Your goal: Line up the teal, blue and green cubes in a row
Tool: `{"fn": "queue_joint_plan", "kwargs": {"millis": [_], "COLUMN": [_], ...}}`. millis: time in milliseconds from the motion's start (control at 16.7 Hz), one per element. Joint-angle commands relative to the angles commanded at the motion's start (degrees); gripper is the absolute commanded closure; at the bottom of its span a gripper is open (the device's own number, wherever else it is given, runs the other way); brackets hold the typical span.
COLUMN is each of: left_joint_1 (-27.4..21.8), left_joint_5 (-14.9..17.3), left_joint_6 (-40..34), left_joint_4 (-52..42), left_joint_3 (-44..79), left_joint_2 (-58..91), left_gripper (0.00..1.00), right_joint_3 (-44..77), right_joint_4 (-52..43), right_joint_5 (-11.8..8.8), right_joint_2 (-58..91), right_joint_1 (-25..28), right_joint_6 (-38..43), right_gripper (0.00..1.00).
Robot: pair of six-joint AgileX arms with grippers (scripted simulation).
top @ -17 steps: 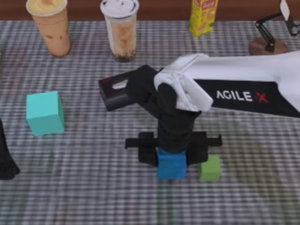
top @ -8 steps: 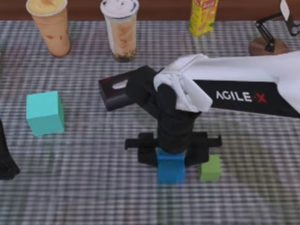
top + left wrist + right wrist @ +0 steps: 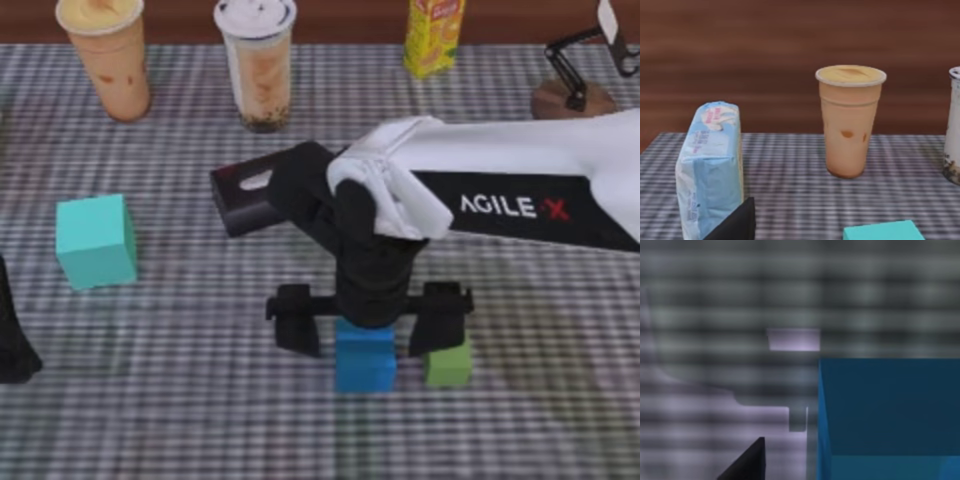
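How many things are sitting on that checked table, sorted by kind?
Cubes: 3, teal cube, blue cube, green cube
Drink cups: 2, orange drink, milk tea
Cartons and packs: 2, yellow juice carton, pale blue pack
Black tissue box: 1
Desk lamp: 1
Total: 9

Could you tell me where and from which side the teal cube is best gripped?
Grip the teal cube across two opposite flat side faces, coming straight down from above: it sits square on the table with open cloth all round it.
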Motion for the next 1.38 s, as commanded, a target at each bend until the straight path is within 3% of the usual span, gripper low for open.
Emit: {"fn": "queue_joint_plan", "kwargs": {"millis": [300,780,1080,1380], "left_joint_1": [0.0,0.0,0.0,-0.7], "left_joint_5": [0.0,0.0,0.0,0.2], "left_joint_6": [0.0,0.0,0.0,-1.4], "left_joint_4": [0.0,0.0,0.0,-5.6], "left_joint_3": [0.0,0.0,0.0,8.1], "left_joint_2": [0.0,0.0,0.0,8.2], "left_gripper": [0.0,0.0,0.0,0.0], "right_joint_3": [0.2,8.9,9.3,2.2], "right_joint_4": [-0.2,-13.3,-13.8,-9.2], "right_joint_5": [0.0,-0.1,0.0,2.6], "right_joint_2": [-0.1,-4.2,-4.3,-13.2], "right_joint_1": [-0.1,0.5,0.2,-3.6], "right_joint_6": [0.0,0.0,0.0,-4.3], "right_gripper": [0.0,0.0,0.0,0.0]}}
